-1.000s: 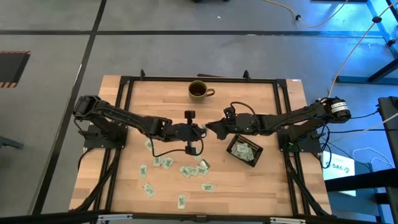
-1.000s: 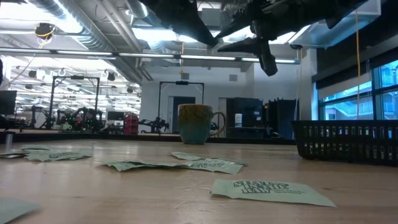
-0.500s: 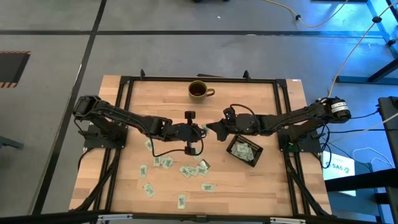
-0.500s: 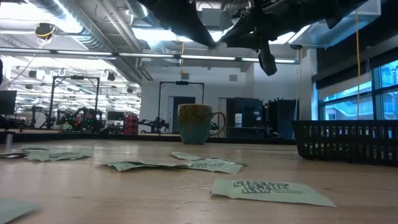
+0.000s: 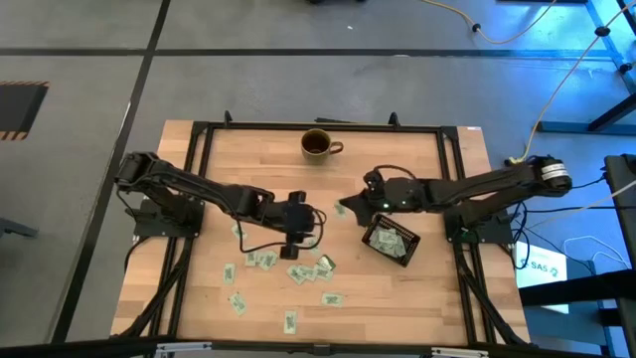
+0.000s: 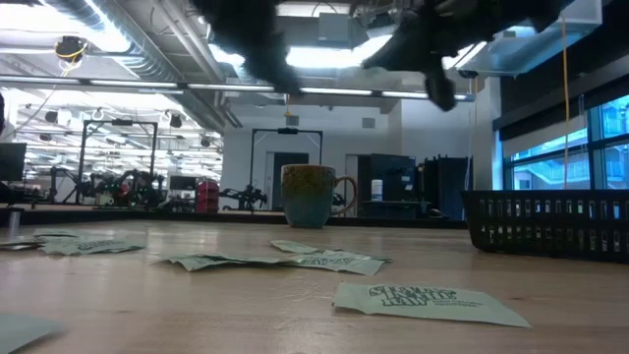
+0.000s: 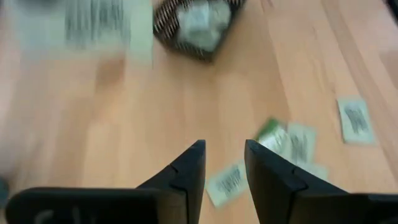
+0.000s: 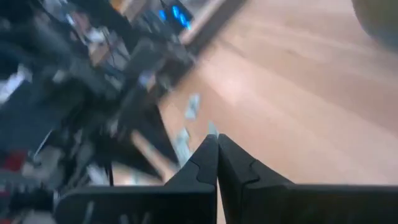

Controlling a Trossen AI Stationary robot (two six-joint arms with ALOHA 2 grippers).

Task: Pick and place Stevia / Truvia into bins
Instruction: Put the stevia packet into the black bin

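Observation:
Several pale green and white Stevia sachets (image 5: 298, 270) lie flat on the wooden table (image 5: 268, 159); more fill the black bin (image 5: 391, 241) at the right. Above the table's middle, my right gripper (image 5: 344, 207) is shut on one sachet (image 5: 340, 209). That sachet shows large and blurred in the left wrist view (image 7: 99, 25). My left gripper (image 5: 314, 225) hangs just left of it, open, with nothing between its fingers (image 7: 186, 171), tipped down toward the loose sachets (image 7: 286, 140). My right gripper pinches the sachet between its two fingers, and most of it sticks out past the fingertips. The fingers reach in from the table's right, slanting slightly down. The sachet is lifted clear of the table.
A brown mug (image 5: 318, 144) stands at the far edge, behind the grippers. Black frame rails (image 5: 199, 179) run along the table's sides. Bare wood lies between the mug and the two grippers.
My right gripper has shut on the sachet and keeps it in the air. My left gripper has let go, drawn back a little toward the table's left and near side, rolled, and tipped its fingers downward.

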